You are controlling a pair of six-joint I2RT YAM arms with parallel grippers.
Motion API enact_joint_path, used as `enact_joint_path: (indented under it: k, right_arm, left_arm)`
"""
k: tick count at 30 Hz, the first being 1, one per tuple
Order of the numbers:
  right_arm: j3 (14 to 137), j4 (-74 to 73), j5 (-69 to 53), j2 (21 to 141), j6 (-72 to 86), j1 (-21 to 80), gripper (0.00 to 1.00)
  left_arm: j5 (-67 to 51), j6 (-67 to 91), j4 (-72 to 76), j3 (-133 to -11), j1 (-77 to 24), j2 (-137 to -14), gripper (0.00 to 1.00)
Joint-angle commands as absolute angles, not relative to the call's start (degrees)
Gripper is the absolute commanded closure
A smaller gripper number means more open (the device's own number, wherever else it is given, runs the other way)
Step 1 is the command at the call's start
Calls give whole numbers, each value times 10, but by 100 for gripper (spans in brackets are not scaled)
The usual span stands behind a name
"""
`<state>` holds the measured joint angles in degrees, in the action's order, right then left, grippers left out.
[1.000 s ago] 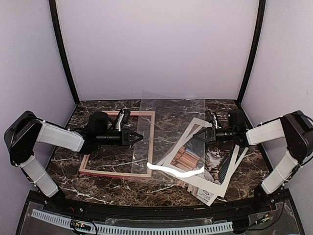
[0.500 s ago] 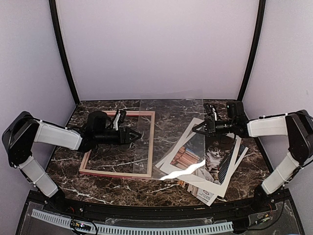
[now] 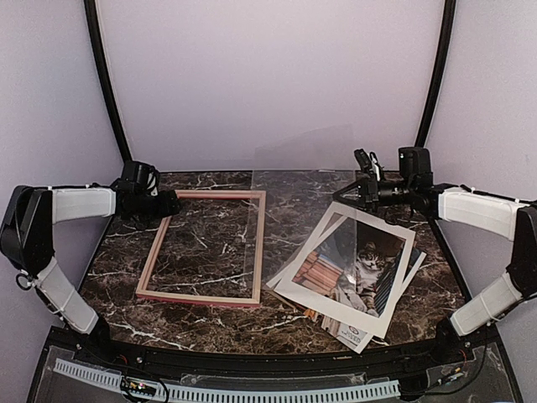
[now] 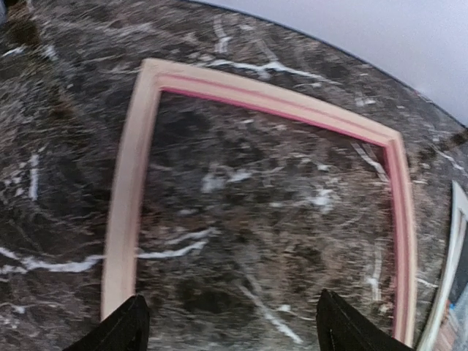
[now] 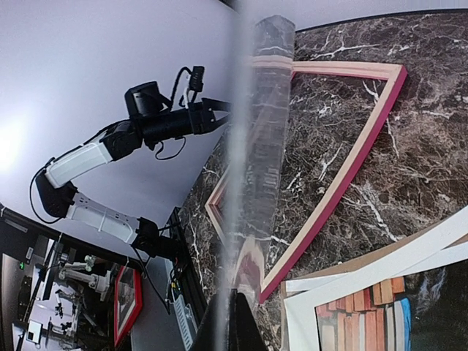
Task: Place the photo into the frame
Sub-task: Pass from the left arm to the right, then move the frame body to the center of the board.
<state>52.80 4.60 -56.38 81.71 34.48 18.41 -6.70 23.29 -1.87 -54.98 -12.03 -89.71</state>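
Note:
The frame (image 3: 201,295) lies flat on the dark marble table at left, pale wood up with a pink edge; it also fills the left wrist view (image 4: 131,190). The photo (image 3: 352,269), a cat and stacked books with a white border, lies face up at right. My left gripper (image 3: 172,204) hovers at the frame's back left corner, open and empty (image 4: 234,333). My right gripper (image 3: 362,189) is shut on the edge of a clear sheet (image 3: 302,210), holding it tilted up between frame and photo. In the right wrist view the gripper (image 5: 238,322) pinches that sheet (image 5: 252,146) edge-on.
Brown cardboard (image 3: 315,315) and a printed paper (image 3: 357,336) stick out from under the photo. Black posts (image 3: 109,92) and pale walls close in the back and sides. The left arm (image 5: 146,124) shows beyond the sheet in the right wrist view.
My left gripper opened, let go of the clear sheet and drew back to the far left. My right gripper lifted the sheet's right edge up.

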Motion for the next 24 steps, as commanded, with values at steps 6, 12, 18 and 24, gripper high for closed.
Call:
enact_joint_path:
  k: [6, 12, 18, 24]
  right_arm:
    - [557, 58, -595, 815, 364, 188, 100]
    - [545, 60, -593, 810, 362, 188, 100]
    - [542, 57, -584, 807, 361, 188, 100]
    - [558, 45, -570, 804, 364, 188, 100]
  left_arm:
    - [75, 156, -158, -662, -67, -1035, 19]
    - [72, 143, -170, -691, -66, -1092, 32]
    - [54, 134, -157, -672, -66, -1094, 58]
    - [33, 129, -127, -621, -72, -1070, 71]
